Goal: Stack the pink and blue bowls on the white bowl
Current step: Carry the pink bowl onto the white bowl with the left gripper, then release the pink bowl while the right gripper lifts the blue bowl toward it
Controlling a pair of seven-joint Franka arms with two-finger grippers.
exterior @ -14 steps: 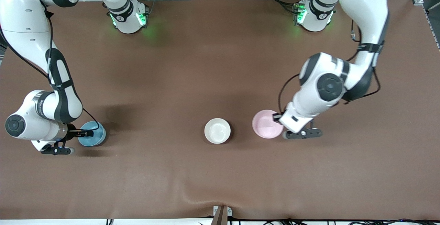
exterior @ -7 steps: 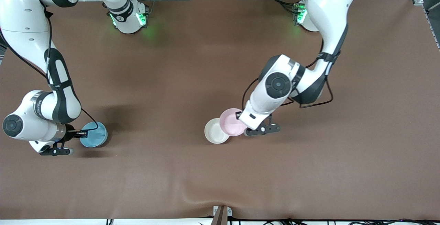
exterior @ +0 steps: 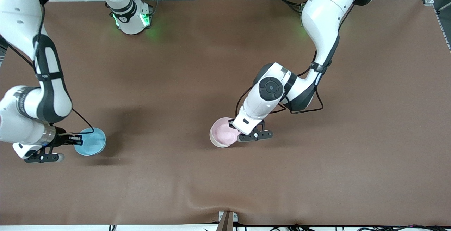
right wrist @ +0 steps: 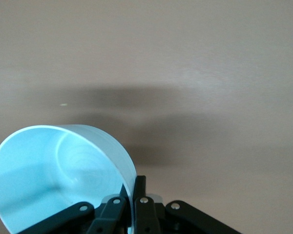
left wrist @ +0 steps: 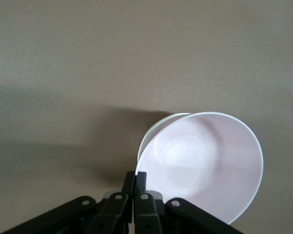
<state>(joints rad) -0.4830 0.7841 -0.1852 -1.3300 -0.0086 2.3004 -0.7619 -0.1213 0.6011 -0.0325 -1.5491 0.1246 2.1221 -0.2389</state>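
In the front view my left gripper [exterior: 233,124] is shut on the rim of the pink bowl [exterior: 224,134] and holds it, tilted, right over the white bowl [exterior: 214,142], of which only a sliver of rim shows. The left wrist view shows the same: the left gripper [left wrist: 135,178] pinches the pink bowl [left wrist: 205,161], with the white bowl [left wrist: 154,131] peeking out beneath. Toward the right arm's end of the table, my right gripper [exterior: 76,139] is shut on the rim of the blue bowl [exterior: 90,141], raised a little above the table. The right gripper [right wrist: 135,188] clamps the blue bowl [right wrist: 53,170].
The brown table mat [exterior: 317,174] has a small metal bracket at its front edge at the middle [exterior: 211,197]. The arm bases [exterior: 132,19] stand along the back edge.
My left arm carried the pink bowl from beside the white bowl to over it. My right gripper closed on the blue bowl's rim and raised it slightly.
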